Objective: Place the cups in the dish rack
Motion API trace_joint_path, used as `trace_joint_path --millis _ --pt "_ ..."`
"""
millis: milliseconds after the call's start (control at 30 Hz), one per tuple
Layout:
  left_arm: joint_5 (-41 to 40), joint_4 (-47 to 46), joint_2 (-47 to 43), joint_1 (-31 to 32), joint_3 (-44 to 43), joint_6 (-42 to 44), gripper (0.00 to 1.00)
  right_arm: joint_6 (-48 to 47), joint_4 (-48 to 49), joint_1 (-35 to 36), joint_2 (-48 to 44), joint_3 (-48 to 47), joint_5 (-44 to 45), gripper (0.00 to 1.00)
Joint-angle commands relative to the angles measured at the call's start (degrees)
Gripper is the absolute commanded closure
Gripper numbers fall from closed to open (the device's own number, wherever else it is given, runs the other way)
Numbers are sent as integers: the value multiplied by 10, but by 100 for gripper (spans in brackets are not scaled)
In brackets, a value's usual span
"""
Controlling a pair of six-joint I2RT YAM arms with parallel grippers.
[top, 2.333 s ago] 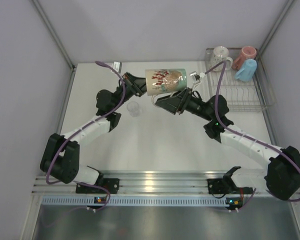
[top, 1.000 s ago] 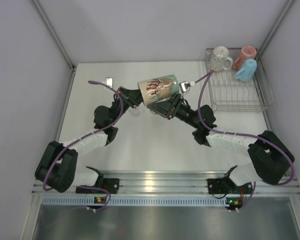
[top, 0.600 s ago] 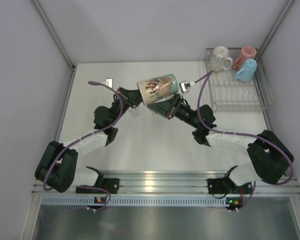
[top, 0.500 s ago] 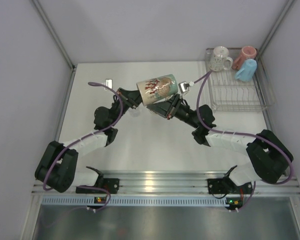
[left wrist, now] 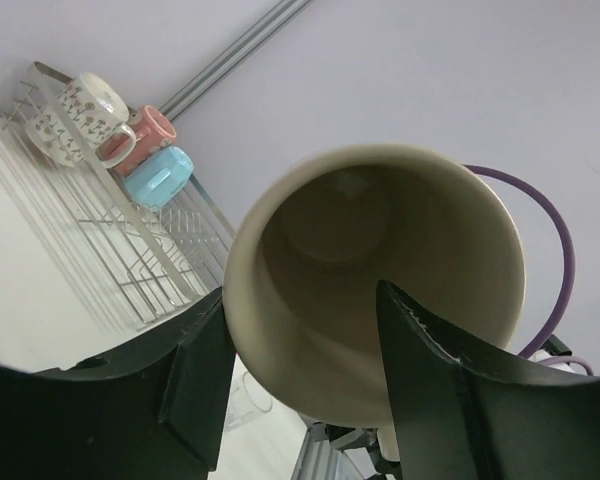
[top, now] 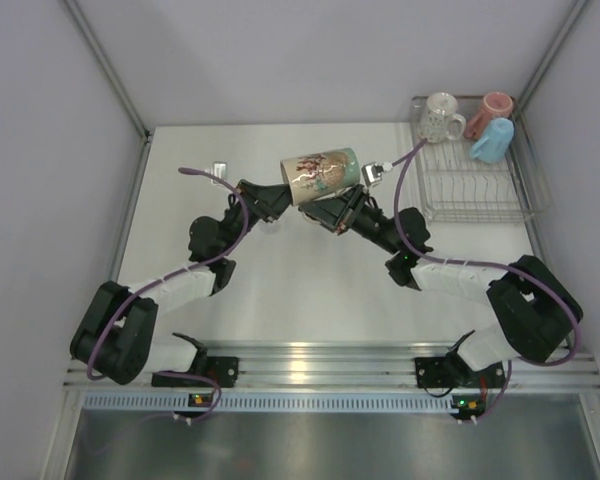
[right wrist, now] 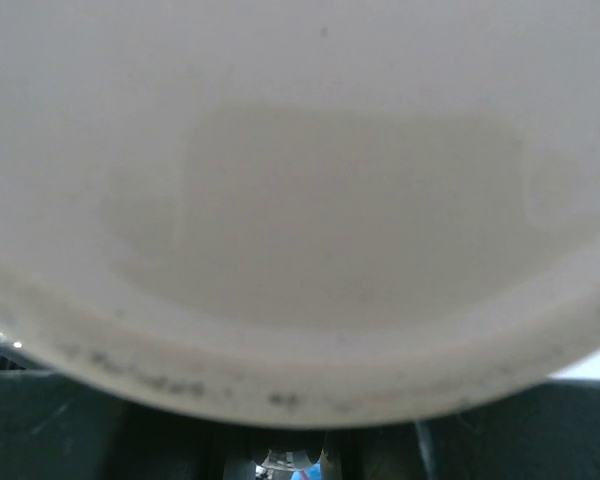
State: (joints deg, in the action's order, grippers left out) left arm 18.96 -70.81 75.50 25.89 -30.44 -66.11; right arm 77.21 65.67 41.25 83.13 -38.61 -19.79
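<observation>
A cream patterned cup (top: 320, 172) hangs on its side above the table between my two arms. My right gripper (top: 342, 205) is shut on its handle; the cup's base (right wrist: 310, 200) fills the right wrist view. My left gripper (top: 278, 198) is open at the cup's mouth (left wrist: 370, 260), with one finger outside the rim and one inside. The silver dish rack (top: 480, 195) stands at the back right. At its far end sit a white patterned cup (top: 442, 116), a pinkish-red cup (top: 495, 106) and a light blue cup (top: 490, 140).
A small clear glass (left wrist: 242, 398) stands on the table under the left gripper. Grey walls close in the table at the left, back and right. The rack's near part (left wrist: 130, 260) holds only bare wires.
My left gripper's jaws have spread apart at the cup's rim. The cup has shifted slightly left and down with the right gripper.
</observation>
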Motion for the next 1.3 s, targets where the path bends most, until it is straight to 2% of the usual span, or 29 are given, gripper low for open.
trace_joint_path --millis 0,167,267,300,333,467,533,567,633,667,700,800,833,933,1167,1267 --pt "-2 -85 -11 0 11 24 38 -7 151 -35 -16 -3 20 100" --pt "-13 -60 -13 -5 12 30 34 3 158 -70 -17 20 6 100" --pt "-44 13 -34 -6 13 45 30 -4 145 -104 -26 32 -8 100" --pt "-50 42 -42 -6 3 55 29 -8 134 -125 -34 34 -11 100" --pt "-55 116 -62 -6 -5 67 28 -16 120 -136 -38 36 -15 100" --pt "-90 247 -119 -6 -26 129 20 -37 62 -197 -54 42 -43 100" --pt "-115 310 -141 -6 -50 150 12 -45 48 -238 -61 39 -60 100" --pt "-123 387 -159 -6 -60 172 3 -49 40 -254 -62 37 -67 100" --pt "-152 471 -170 -6 -100 197 2 -64 -5 -301 -67 28 -82 100" --pt "-164 547 -174 -6 -115 220 2 -75 -31 -317 -68 10 -94 100" --pt "-171 582 -176 -6 -142 231 2 -93 -103 -346 -74 -1 -97 100" --pt "-183 647 -183 -6 -168 265 2 -186 -236 -389 -89 -60 -72 100" --pt "-183 651 -186 -6 -167 267 2 -227 -308 -395 -90 -74 -60 100" --pt "-183 653 -202 -6 -156 273 2 -290 -419 -407 -83 -136 2 100" --pt "-174 672 -217 -6 -148 284 2 -343 -544 -426 -11 -282 136 100" --pt "-170 677 -229 -6 -146 287 2 -343 -569 -425 28 -329 186 100"
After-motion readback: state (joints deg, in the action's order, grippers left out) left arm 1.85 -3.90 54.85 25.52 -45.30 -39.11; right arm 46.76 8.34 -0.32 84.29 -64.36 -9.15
